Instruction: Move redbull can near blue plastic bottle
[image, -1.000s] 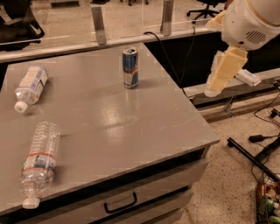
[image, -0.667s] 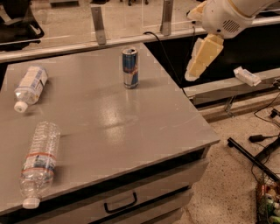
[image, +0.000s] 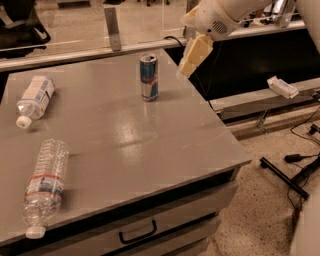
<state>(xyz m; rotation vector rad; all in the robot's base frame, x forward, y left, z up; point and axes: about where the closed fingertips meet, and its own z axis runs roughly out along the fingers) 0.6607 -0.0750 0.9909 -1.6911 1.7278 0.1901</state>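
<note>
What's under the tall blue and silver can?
The slim blue-and-silver aluminium can stands upright on the flat grey tabletop; the patch beneath is covered. The robot's cream hand hangs beside it, apart.

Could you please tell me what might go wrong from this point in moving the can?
The claw hangs right of the upright, slim redbull can; a sideways approach could tip it. The blue plastic bottle lies on its side across the table, so a can set too close may start it rolling. The ribbed bottle at the front could be mistaken for the target.
</note>
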